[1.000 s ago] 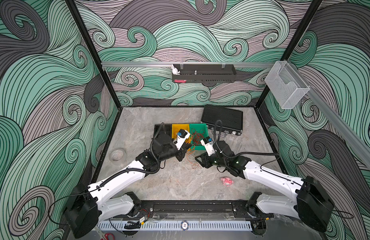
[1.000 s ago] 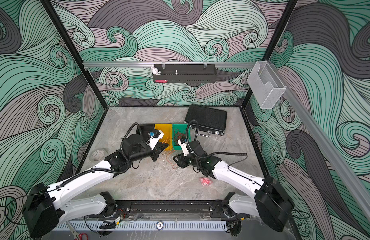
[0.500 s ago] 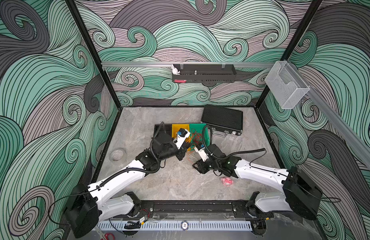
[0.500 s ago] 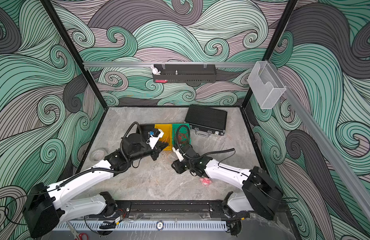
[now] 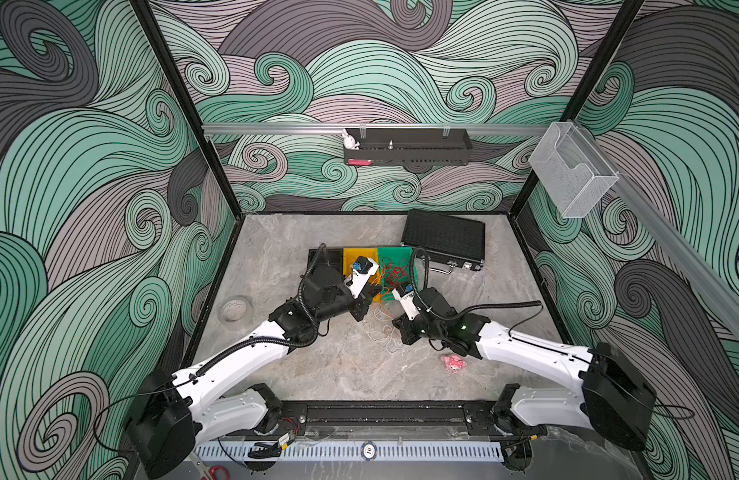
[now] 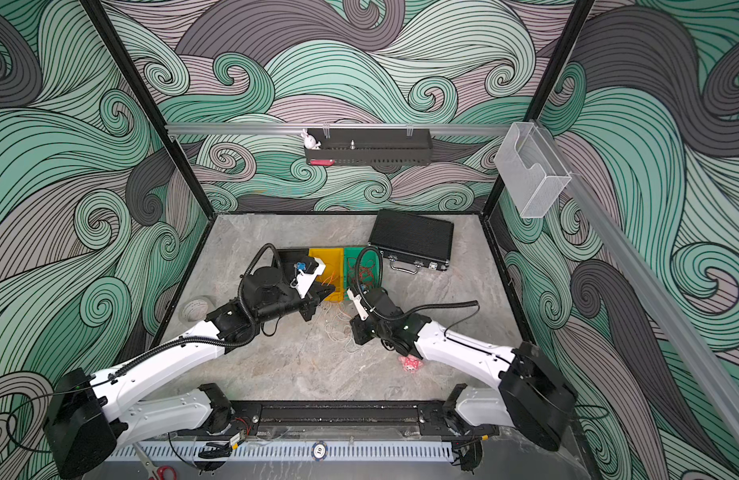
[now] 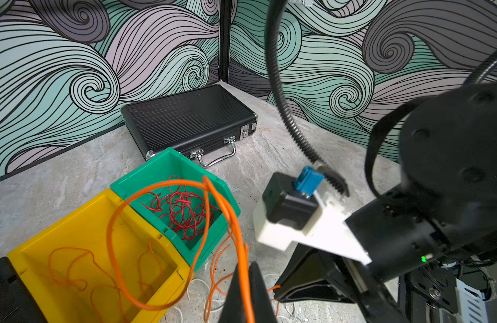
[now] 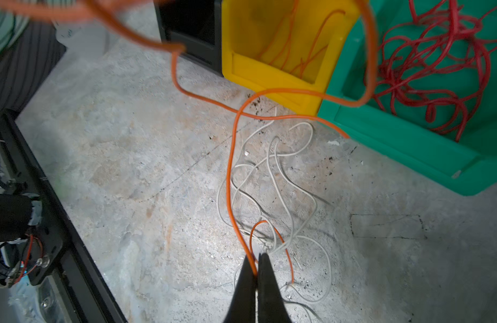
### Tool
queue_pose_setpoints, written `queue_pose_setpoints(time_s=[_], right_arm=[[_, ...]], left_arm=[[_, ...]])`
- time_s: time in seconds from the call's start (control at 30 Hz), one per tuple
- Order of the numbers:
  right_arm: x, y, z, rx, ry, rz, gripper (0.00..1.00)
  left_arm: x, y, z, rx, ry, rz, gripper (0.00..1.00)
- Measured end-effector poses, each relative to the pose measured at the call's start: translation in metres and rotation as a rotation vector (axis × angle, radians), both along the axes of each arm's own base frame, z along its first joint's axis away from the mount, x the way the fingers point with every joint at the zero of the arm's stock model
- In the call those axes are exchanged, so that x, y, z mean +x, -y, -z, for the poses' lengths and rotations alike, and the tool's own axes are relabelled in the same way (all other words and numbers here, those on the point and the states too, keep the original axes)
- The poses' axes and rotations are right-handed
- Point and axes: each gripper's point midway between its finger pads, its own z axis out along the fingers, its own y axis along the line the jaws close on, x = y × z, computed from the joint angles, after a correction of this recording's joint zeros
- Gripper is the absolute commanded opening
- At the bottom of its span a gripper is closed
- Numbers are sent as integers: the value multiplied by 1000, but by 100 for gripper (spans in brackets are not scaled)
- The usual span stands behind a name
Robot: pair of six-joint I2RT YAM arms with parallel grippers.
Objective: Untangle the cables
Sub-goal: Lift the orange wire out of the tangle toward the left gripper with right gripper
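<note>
The cables are thin wires. One orange cable (image 7: pixel 158 184) arches over the yellow bin (image 7: pixel 60 223) and green bin (image 7: pixel 169 156), and my left gripper (image 7: pixel 247 270) is shut on it. The same orange cable (image 8: pixel 230 167) drops toward the floor, and my right gripper (image 8: pixel 255 260) is shut on it above the table beside a short orange loop. White cables (image 8: pixel 283 173) lie in loose loops under it. Red cables (image 7: pixel 186 212) are bunched in the green bin, and thin orange ones (image 7: pixel 74 268) lie in the yellow bin. In both top views the grippers (image 5: pixel 374 293) (image 6: pixel 359 332) meet in front of the bins.
A black bin (image 5: pixel 322 255) stands left of the yellow one. A shut black case (image 5: pixel 444 239) lies behind the bins. A pink plush toy (image 5: pixel 453 363) sits by the right arm, and a tape roll (image 5: pixel 235 309) at the left wall. Black frame rail (image 8: pixel 46 212) runs along the front.
My right gripper has come down a little over the floor tangle and has shut on the orange cable. The left arm has held still with its grip.
</note>
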Motion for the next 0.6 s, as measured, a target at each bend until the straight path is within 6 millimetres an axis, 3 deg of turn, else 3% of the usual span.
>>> queue_pose_setpoints(time_s=[0.17,0.6], right_arm=[[-1,2,-32,76,58,11,0],[-1,0,-40,129,12,29,0]], left_arm=[[-4,-3,-3,-14,-15,-5,0],[-28,9,23,-54,-191,99,0]])
